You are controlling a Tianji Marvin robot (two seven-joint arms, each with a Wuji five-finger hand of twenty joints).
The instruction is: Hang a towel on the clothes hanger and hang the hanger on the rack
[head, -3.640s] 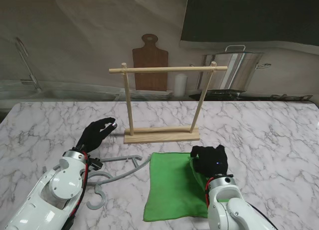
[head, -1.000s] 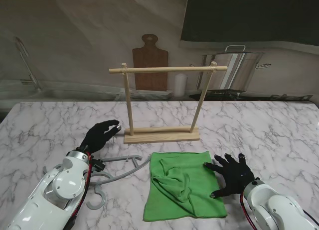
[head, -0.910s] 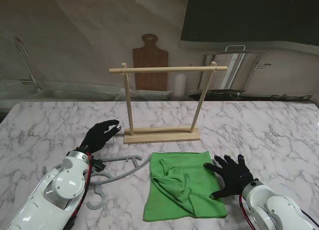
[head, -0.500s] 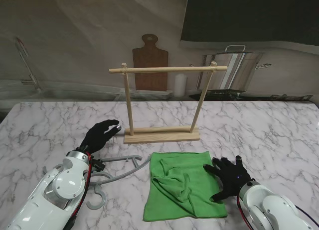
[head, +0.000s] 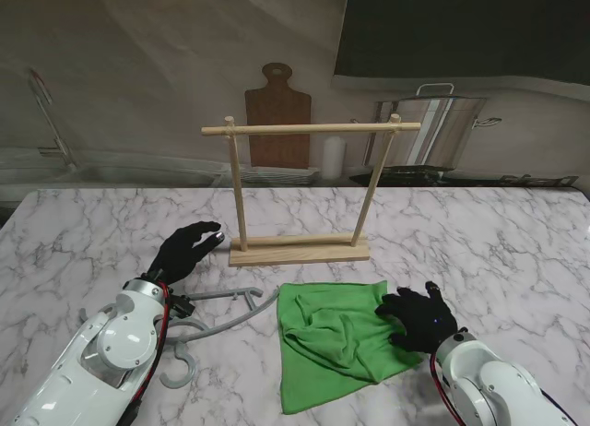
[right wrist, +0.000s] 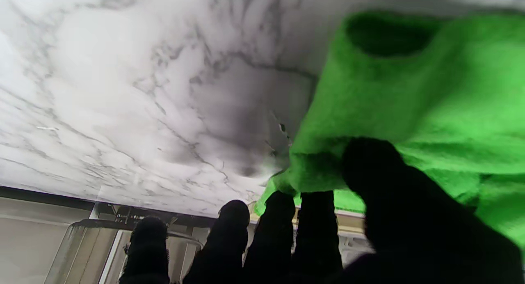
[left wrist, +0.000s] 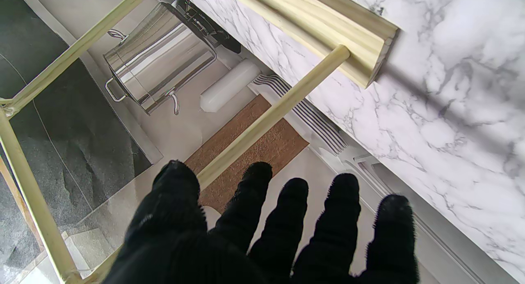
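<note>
The right hand (head: 420, 317) is closing on the towel (head: 334, 338) edge and the towel lies askew, where moments ago it lay spread flat. The left hand (head: 187, 248) stays loose and empty near the hanger (head: 207, 325), so draping comes next.

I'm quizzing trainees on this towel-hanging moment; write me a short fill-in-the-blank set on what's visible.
The right hand is closing on the ____ towel.
The grey hanger lies on the ____ table.
The left hand holds ____.
The wooden rack stands ____ from me than the towel.

Missing words: green; marble; nothing; farther
</note>
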